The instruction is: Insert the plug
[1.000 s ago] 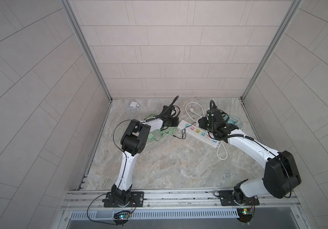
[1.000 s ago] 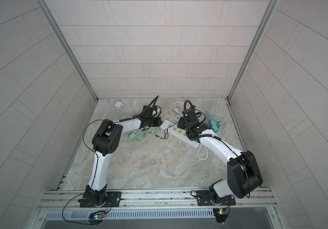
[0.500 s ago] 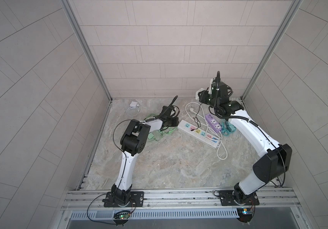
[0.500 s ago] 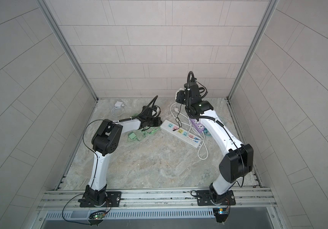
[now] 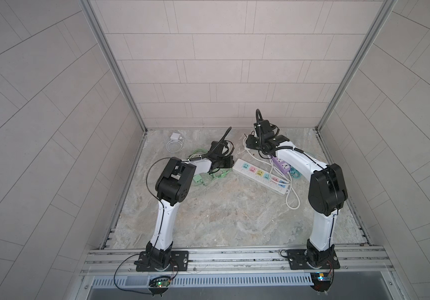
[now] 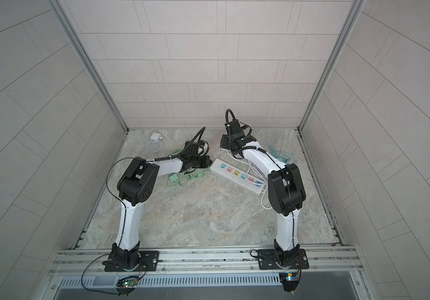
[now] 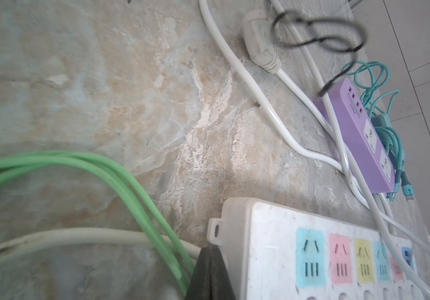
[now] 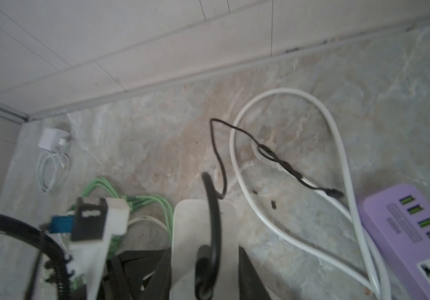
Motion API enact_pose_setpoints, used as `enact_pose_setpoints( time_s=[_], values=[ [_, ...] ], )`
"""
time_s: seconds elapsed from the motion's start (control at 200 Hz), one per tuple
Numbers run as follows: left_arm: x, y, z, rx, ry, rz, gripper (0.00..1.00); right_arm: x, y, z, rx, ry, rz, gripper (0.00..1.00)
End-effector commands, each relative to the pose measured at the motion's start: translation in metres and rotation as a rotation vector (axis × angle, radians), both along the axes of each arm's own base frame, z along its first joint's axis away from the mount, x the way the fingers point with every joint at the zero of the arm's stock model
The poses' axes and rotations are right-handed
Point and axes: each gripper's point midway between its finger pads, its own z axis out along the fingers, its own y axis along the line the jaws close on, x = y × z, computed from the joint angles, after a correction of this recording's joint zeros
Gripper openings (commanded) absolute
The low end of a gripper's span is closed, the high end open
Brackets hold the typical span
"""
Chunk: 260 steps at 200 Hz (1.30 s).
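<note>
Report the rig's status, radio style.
Left gripper shut beside white power strip. Right gripper shut on white plug, aloft. White cord crosses strip's far sockets.

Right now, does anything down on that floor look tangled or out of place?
Yes. The thin black cable, apparently trailing from the white plug in the right gripper, lies knotted over a loose plug nearby, and a white cord runs across the purple power strip. Nothing looks broken.

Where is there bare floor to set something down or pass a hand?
Free: the wide marble floor between the white power strip and the front rail. Crowded: the back band, with green cable, purple strip, looping white cords and white charger.
</note>
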Motion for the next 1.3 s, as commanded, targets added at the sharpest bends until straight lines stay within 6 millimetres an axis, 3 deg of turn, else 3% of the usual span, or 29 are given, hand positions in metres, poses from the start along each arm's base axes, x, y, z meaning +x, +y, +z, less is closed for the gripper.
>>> enact_pose_setpoints(
  time_s=[0.0,0.33,0.545,0.751,0.846,1.031,1.206,1.296],
  values=[
    [-0.075,0.027,-0.082,0.147,0.328,-0.018,0.01,-0.016,-0.003,0.012,-0.013,-0.038,-0.049,0.25],
    [-0.094,0.031,-0.079,0.100,0.322,-0.007,0.00,-0.073,0.012,-0.021,-0.041,0.038,-0.073,0.25],
    [-0.124,0.041,-0.077,0.106,0.319,0.004,0.00,-0.085,0.014,-0.023,-0.055,0.060,-0.074,0.25],
    [-0.159,0.051,-0.082,0.116,0.321,0.009,0.00,-0.112,0.009,-0.017,-0.079,0.039,-0.081,0.25],
    [-0.166,0.053,-0.085,0.114,0.319,0.013,0.00,-0.123,0.009,-0.020,-0.081,0.041,-0.079,0.25],
    [-0.164,0.053,-0.074,0.092,0.292,0.027,0.03,-0.122,0.011,-0.028,-0.059,0.044,-0.096,0.25],
    [-0.161,0.058,-0.051,0.090,0.242,0.054,0.18,-0.115,0.018,-0.036,-0.052,0.055,-0.107,0.25],
    [-0.162,0.058,-0.038,0.069,0.222,0.057,0.21,-0.110,0.022,-0.038,-0.043,0.059,-0.111,0.25]
  ],
)
